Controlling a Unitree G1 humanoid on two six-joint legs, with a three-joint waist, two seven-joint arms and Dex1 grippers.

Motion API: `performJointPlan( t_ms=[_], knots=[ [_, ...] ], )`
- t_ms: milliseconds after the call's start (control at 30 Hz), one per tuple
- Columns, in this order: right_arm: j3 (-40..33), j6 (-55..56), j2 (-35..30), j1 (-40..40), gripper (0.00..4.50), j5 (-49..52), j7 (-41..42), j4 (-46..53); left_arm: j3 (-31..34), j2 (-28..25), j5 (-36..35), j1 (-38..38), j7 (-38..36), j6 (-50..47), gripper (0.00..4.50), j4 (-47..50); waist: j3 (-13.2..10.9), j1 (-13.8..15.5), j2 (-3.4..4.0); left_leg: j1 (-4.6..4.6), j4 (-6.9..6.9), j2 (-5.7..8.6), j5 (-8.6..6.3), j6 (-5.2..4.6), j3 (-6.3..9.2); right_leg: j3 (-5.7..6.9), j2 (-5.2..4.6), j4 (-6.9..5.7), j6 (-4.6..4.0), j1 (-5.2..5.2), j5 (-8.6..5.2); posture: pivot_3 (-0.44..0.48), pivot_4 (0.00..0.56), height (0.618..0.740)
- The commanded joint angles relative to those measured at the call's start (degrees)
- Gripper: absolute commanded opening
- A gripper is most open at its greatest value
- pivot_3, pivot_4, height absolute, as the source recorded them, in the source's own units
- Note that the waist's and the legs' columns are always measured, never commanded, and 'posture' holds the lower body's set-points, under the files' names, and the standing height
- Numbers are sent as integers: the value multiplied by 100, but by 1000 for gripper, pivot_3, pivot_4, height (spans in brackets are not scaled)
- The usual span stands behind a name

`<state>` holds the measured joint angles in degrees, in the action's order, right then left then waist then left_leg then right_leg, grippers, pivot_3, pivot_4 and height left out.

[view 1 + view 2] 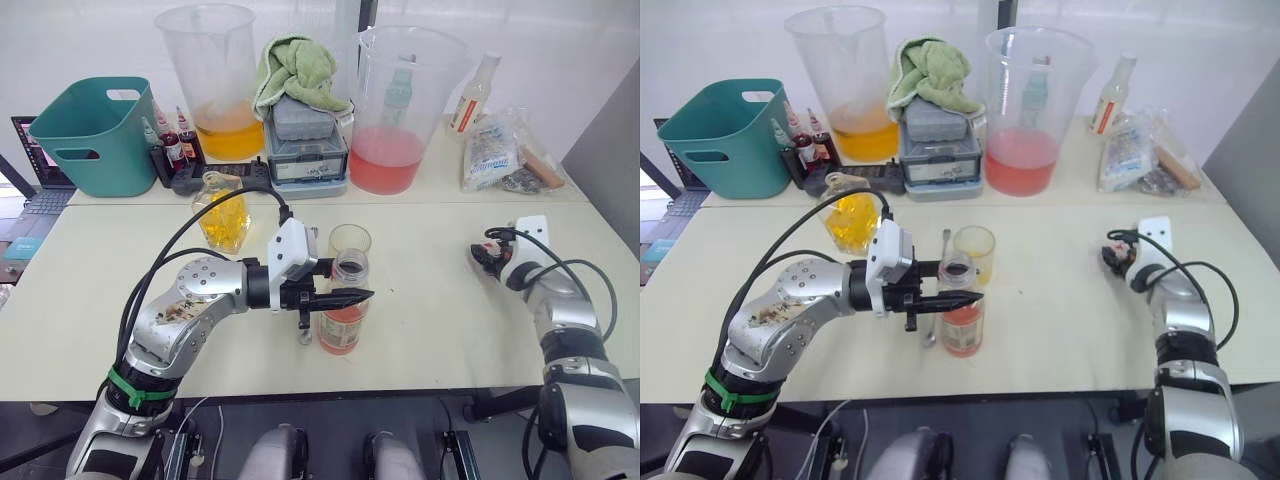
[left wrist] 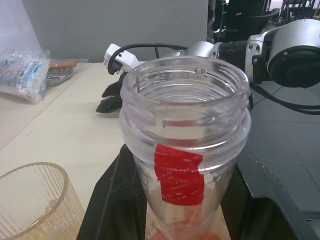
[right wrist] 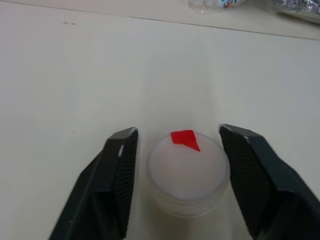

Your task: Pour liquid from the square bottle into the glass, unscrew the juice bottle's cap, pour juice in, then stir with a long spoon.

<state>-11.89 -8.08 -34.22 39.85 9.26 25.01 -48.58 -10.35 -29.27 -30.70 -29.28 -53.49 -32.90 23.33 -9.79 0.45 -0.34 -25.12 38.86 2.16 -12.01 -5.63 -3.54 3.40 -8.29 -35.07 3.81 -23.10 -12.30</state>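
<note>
Left hand clamped on uncapped juice bottle (upright), right hand apart around cap on table

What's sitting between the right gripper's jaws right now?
The juice bottle's white cap, marked with red tape, lies on the table between the open jaws in the right wrist view.

No text, label or number legible

Cream worktop, a second one butted behind it. White wall at the back, grey panel at right. Laptop off the left edge. Even, bright light.
</note>
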Motion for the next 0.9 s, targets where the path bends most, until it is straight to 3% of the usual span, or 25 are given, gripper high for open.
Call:
performJointPlan(
  t_ms=[33, 67, 467, 700, 900],
  knots=[
    [-235, 199, -60, 89, 4317, 221, 191, 318, 13, -175, 147, 21, 76, -114, 1423, -73, 0, -4, 0, 0, 0, 0, 0, 0, 0, -1, 0, 0, 0, -1, 0, 0, 150, 740],
    [-272, 103, -101, 46, 4483, 294, 246, 596, 15, -200, 130, 32, 56, -119, 1423, -52, 0, -8, 0, 0, 0, 0, 0, 0, 0, -1, 1, 0, 0, 0, 0, 0, 150, 740],
    [-503, -2157, -662, 322, 4483, 1235, 597, 3531, 145, -489, -143, -49, -135, -185, 1423, 74, -1, -29, 4, 0, -7, -7, -2, -1, 0, -10, 2, -4, -1, -10, 0, 0, 150, 740],
    [-326, -3538, -1289, 410, 4483, 2205, 1770, 4805, 597, -895, -704, -244, -277, -530, 1423, 228, -2, -38, 4, -1, -13, -7, -7, -9, -2, -12, 2, -4, -5, -17, -3, 0, 150, 740],
    [-523, -3509, -1701, -85, 4483, 2998, 3036, 5811, 1131, -1225, -1131, -440, -259, -811, 1423, 390, -6, 32, 2, -6, -4, -3, -32, -50, 0, -8, -4, 0, -2, -15, -3, 0, 150, 740]
  ],
)
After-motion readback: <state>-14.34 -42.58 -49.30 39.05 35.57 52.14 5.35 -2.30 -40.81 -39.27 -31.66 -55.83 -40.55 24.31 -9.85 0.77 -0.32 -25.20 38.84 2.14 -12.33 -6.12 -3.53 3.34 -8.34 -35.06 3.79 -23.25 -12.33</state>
